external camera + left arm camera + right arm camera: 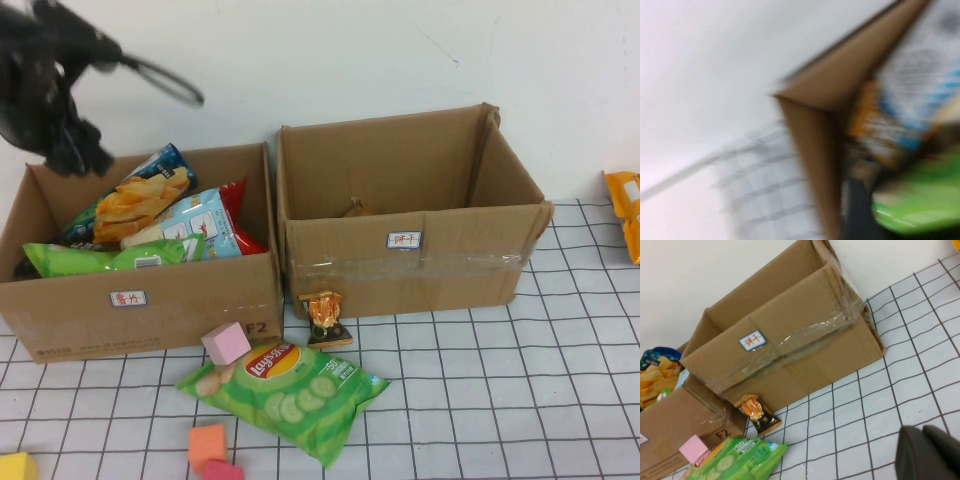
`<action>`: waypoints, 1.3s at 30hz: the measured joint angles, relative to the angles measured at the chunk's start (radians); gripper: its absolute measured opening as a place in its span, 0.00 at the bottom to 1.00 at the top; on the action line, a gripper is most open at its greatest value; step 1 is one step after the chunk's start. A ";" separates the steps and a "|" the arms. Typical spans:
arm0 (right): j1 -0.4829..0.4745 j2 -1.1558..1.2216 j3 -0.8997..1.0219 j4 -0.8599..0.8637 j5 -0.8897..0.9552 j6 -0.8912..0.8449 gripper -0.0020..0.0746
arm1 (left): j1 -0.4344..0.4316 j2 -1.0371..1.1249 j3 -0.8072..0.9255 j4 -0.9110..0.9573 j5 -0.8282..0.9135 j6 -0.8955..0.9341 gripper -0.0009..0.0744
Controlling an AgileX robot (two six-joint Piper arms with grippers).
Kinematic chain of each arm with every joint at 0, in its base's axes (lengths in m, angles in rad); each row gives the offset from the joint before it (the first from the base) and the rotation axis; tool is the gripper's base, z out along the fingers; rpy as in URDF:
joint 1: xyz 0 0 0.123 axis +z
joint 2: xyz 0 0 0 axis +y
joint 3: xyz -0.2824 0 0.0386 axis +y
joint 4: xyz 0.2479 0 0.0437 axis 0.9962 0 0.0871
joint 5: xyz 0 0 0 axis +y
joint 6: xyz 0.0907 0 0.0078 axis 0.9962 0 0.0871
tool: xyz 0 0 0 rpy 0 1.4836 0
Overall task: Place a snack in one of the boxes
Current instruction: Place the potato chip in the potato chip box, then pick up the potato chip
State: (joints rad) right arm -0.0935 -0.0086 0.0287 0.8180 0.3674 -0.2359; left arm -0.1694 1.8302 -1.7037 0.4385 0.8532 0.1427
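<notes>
The left box (pixel 150 305) holds several snack bags: a green one (pixel 110 257), a yellow chips bag (pixel 140 195) and a light blue and red one (pixel 205 225). My left gripper (pixel 72 150) hovers, blurred, over that box's back left corner. Its wrist view looks down on the box corner (pixel 810 105) and the green bag (pixel 920 205). The right box (pixel 410 270) has only a small brown thing (pixel 355 210) inside. A green Lay's bag (pixel 285 385) and a small orange snack (pixel 325 318) lie on the table in front. My right gripper (pixel 920 431) is shut and empty above the grid.
A pink cube (pixel 226 343) rests by the left box's front. An orange cube (pixel 207 443), another pink one (pixel 222 470) and a yellow one (pixel 15 467) sit near the front edge. An orange bag (pixel 625 210) lies at the far right.
</notes>
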 joint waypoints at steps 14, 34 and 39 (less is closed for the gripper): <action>0.000 0.000 0.000 0.000 0.002 0.000 0.02 | -0.035 -0.203 0.165 -0.698 0.332 0.305 0.02; 0.000 0.000 0.000 0.000 0.002 0.000 0.02 | -0.404 -0.743 1.082 -0.811 -0.370 0.614 0.01; 0.000 0.000 0.000 0.000 0.002 0.000 0.02 | -0.484 -0.658 1.082 -0.918 -0.386 0.734 0.01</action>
State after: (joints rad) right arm -0.0935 -0.0086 0.0287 0.8180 0.3690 -0.2359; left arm -0.6535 1.1720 -0.6221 -0.4798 0.4677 0.8766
